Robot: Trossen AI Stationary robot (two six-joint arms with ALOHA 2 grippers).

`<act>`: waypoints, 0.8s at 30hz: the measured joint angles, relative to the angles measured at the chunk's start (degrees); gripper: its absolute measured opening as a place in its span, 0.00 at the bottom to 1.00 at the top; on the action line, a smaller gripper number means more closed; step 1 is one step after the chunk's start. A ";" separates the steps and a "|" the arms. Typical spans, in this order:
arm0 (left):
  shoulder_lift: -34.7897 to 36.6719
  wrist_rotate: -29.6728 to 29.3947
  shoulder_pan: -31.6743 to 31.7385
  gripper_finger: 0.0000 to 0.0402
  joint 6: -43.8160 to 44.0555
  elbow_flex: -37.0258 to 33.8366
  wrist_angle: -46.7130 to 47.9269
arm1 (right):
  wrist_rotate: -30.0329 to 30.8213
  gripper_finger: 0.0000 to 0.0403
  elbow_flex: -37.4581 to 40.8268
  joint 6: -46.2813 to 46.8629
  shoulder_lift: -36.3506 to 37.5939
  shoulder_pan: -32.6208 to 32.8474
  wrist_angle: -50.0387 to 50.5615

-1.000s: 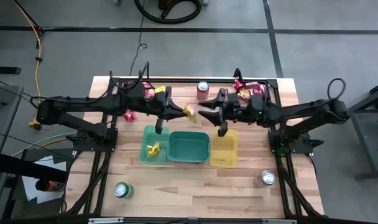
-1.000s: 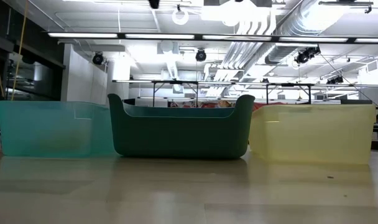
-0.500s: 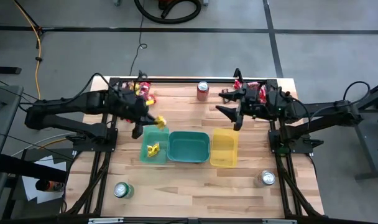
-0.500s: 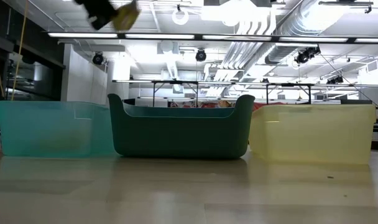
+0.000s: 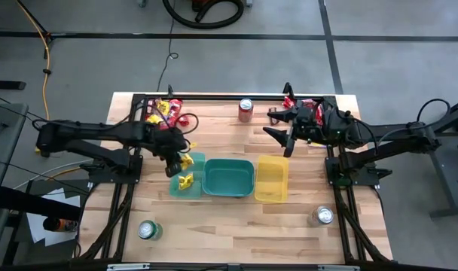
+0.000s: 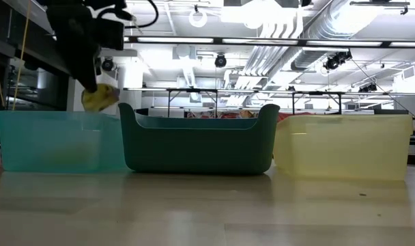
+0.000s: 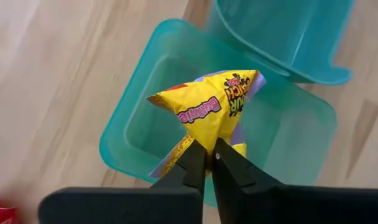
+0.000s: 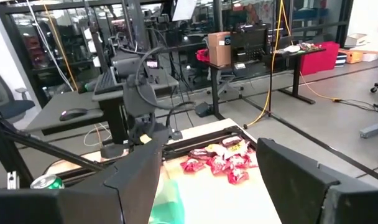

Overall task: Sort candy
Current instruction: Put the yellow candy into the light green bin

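Note:
My left gripper [image 5: 181, 156] is shut on a yellow candy packet [image 7: 211, 106] and points steeply down over the pale teal bin [image 5: 176, 187]. In the low view the packet [image 6: 99, 98] hangs just above that bin's rim [image 6: 50, 115]. Another yellow packet [image 5: 186, 181] lies inside the bin. Piles of red and yellow candy lie at the far left [image 5: 166, 111] and far right [image 5: 300, 108] of the table. My right gripper [image 5: 278, 135] is open and level, above the table beyond the yellow bin [image 5: 272, 179], with nothing between its fingers. My left gripper pinches the yellow packet by one crimped end [image 7: 204, 144] between its two fingertips [image 7: 195, 163]. The fingers slant down from above. The packet stands out beyond the fingertips, lifted clear, over the pale teal bin's opening.
A dark teal bin [image 5: 229, 178] stands between the pale teal and yellow bins. A red can [image 5: 246, 109] is at the far edge, a green can [image 5: 149, 229] at the near left and a silver can [image 5: 325, 216] at the near right. Bare wood lies in front of the bins.
My left gripper has carried the yellow packet from the table's middle toward the left and near side, come down and tipped from level to steeply downward, ending over the pale teal bin. My right gripper has drawn back toward the table's right edge.

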State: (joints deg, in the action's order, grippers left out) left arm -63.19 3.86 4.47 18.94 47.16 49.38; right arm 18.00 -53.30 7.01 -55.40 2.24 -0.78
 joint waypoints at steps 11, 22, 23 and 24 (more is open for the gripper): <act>-1.65 3.56 0.09 0.41 0.52 1.17 0.88 | 0.00 0.64 0.00 0.00 0.00 0.00 0.37; -1.55 -11.18 6.97 0.58 -8.05 19.90 -0.06 | 4.10 0.64 0.00 2.38 0.00 0.00 0.14; -1.56 -12.58 8.57 0.58 -8.46 20.64 -0.08 | 4.17 0.64 0.00 2.86 0.00 -0.01 0.13; -1.55 -13.34 10.43 0.58 -8.57 20.97 -0.08 | 4.28 0.64 0.00 3.21 0.00 0.00 0.15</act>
State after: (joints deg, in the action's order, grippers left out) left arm -64.75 -9.48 14.90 10.37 68.12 49.30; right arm 22.28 -53.30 10.22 -55.40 2.24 -0.62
